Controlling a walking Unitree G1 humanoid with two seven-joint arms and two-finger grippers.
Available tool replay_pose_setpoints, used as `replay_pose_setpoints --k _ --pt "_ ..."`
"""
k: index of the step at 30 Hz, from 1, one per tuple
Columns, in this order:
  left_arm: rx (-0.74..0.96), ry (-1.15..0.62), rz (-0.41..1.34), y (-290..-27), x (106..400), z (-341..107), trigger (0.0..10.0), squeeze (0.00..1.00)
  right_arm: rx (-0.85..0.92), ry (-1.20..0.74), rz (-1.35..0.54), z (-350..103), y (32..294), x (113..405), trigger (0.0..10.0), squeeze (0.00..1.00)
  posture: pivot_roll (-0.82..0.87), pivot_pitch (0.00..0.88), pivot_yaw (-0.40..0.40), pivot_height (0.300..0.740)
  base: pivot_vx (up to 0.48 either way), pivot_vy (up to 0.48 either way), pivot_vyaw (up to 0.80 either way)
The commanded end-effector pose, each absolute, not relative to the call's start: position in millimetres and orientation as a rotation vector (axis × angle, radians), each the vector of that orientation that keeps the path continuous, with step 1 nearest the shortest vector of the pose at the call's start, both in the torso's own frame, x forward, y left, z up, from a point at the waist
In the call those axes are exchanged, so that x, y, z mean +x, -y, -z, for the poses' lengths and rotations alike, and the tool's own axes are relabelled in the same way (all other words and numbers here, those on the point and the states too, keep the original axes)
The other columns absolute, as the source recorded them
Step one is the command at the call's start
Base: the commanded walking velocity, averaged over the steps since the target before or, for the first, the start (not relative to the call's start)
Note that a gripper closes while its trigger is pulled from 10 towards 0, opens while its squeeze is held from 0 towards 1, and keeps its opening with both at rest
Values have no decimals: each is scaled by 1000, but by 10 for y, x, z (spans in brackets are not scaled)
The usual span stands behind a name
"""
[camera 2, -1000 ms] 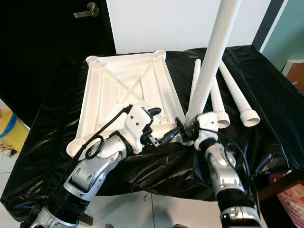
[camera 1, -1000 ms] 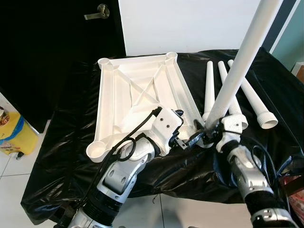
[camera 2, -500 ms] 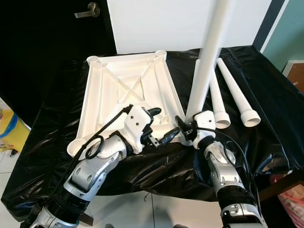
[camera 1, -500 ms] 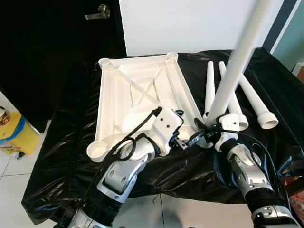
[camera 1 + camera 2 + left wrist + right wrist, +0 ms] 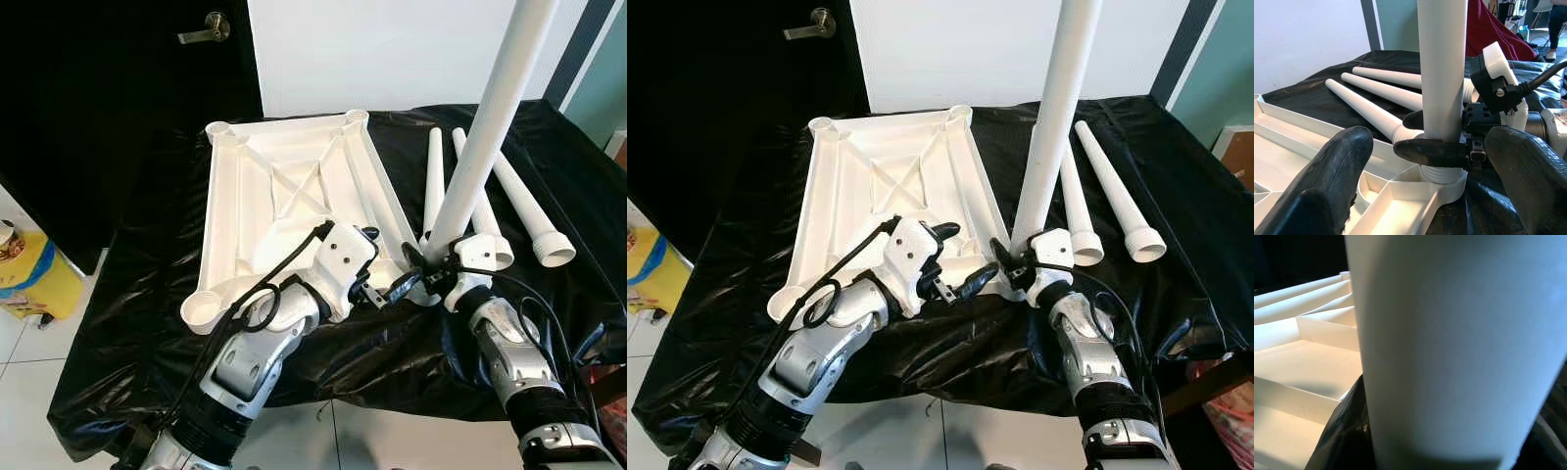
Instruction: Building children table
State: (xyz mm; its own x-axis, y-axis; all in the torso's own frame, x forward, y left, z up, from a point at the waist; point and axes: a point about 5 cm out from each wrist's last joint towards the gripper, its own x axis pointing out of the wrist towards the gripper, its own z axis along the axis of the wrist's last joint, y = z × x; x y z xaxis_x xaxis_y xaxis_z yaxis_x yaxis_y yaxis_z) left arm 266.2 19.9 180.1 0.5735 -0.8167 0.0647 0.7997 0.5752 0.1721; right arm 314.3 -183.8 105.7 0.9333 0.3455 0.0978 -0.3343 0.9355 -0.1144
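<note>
Between our right gripper's (image 5: 419, 266) fingers: upright white leg (image 5: 482, 137), clamped at its base.
Leg foot sits in tabletop (image 5: 265, 211) corner socket; our left gripper (image 5: 1420, 191) gapes empty just beside. No readable writing.

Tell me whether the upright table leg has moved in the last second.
Yes. The upright leg has swung more vertical: its top tilted leftward, measured against the tabletop, while the right end effector grips its base.
</note>
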Motion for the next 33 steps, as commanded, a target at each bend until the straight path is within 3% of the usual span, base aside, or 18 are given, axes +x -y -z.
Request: replay_pose_setpoints --k 1,5,10,15,23,33 --pt "131 144 1015 -179 2610 -1820 10000 0 -52 -4 -236 -847 1962 3110 10000 0 -68 9 16 740 0 0 0" --pt "130 143 1015 -178 2610 -1819 10000 0 -12 -24 -178 -814 1959 3111 10000 0 -67 8 16 740 0 0 0" --pt "128 145 1015 -169 2609 -1820 10000 0 16 -44 75 -747 1907 3080 10000 0 -69 6 15 740 0 0 0" --pt "124 146 1018 -158 2601 -1822 10000 0 81 -20 208 -776 1664 3017 10000 0 -67 4 14 740 0 0 0" --pt "123 143 1020 -151 2592 -1811 10000 0 96 -26 202 -770 1510 2988 10000 0 -65 1 11 740 0 0 0" --pt "125 145 1026 -143 2595 -1810 10000 0 53 24 180 -836 1578 2986 10000 0 -66 0 13 740 0 0 0"
